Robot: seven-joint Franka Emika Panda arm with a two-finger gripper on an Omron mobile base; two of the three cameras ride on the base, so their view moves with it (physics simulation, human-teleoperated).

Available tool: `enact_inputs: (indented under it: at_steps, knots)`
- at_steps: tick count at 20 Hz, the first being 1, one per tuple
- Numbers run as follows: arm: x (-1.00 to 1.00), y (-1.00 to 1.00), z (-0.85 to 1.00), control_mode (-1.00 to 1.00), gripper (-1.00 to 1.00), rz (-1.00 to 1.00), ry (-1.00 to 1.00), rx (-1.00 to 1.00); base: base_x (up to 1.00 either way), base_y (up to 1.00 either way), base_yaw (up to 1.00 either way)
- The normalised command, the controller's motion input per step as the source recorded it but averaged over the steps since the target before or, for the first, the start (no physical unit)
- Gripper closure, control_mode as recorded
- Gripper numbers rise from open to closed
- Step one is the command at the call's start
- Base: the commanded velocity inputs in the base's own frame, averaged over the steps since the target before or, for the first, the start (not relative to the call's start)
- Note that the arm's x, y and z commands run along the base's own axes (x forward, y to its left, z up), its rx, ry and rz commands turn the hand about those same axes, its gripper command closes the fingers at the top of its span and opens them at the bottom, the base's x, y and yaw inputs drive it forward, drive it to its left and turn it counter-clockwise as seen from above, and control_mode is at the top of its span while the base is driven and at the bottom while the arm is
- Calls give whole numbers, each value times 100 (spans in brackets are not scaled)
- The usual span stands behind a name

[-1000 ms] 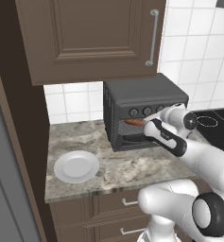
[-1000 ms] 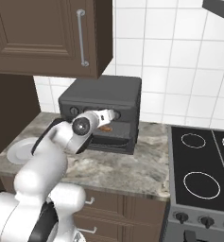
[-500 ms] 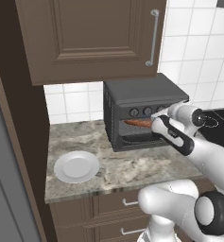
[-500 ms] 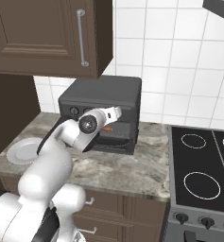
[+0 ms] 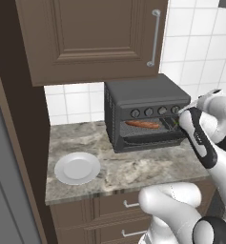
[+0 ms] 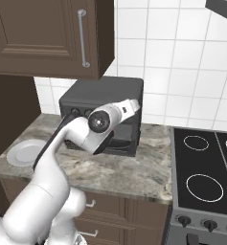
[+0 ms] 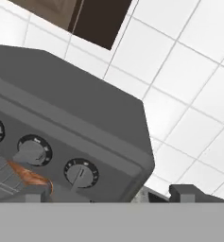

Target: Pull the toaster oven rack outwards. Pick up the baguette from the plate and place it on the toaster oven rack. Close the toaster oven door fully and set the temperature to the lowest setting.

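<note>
The toaster oven (image 5: pixel 145 112) is my landmark, sitting dark and boxy on the speckled stone counter (image 5: pixel 119 167) under the brown wall cabinet (image 5: pixel 93 38), backed up to the white tiled wall (image 6: pixel 182 72). To the oven's right in the right base view lies the black stovetop (image 6: pixel 206 177), close beside it. The oven's door (image 5: pixel 150 141) hangs down open at the front, and the cavity is in plain sight. Inside, the wire rack (image 5: pixel 148 127) carries the baguette (image 5: pixel 142 124), lying lengthwise across it toward the left half of the opening; from my hand camera I catch one golden-brown end of it (image 7: pixel 30 177) below the knobs. Well to the oven's left, near the counter's front edge, sits the white plate (image 5: pixel 77 167), bare. Above the opening runs the row of round knobs (image 5: pixel 155 112); my hand camera looks right at two of them (image 7: pixel 80 172) near the oven's right corner. My gripper (image 7: pixel 108 191) hovers at that upper right front corner, fingers (image 7: pixel 191 193) spread wide, pinching nothing, touching nothing that I can make out.
</note>
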Motion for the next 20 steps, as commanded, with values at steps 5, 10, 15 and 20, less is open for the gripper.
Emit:
enact_inputs:
  at_steps: [5, 10, 15, 20]
  knots:
    - [-51, -78, 4, -100, -100, -5, 2, -32, 0, 0, 0]
    - [-40, -76, 0, -100, -100, -5, 2, -12, 0, 0, 0]
    - [-32, -45, -19, -100, -100, 0, 8, -11, 0, 0, 0]
    - [-39, -36, -44, -100, -100, 1, 13, -6, 0, 0, 0]
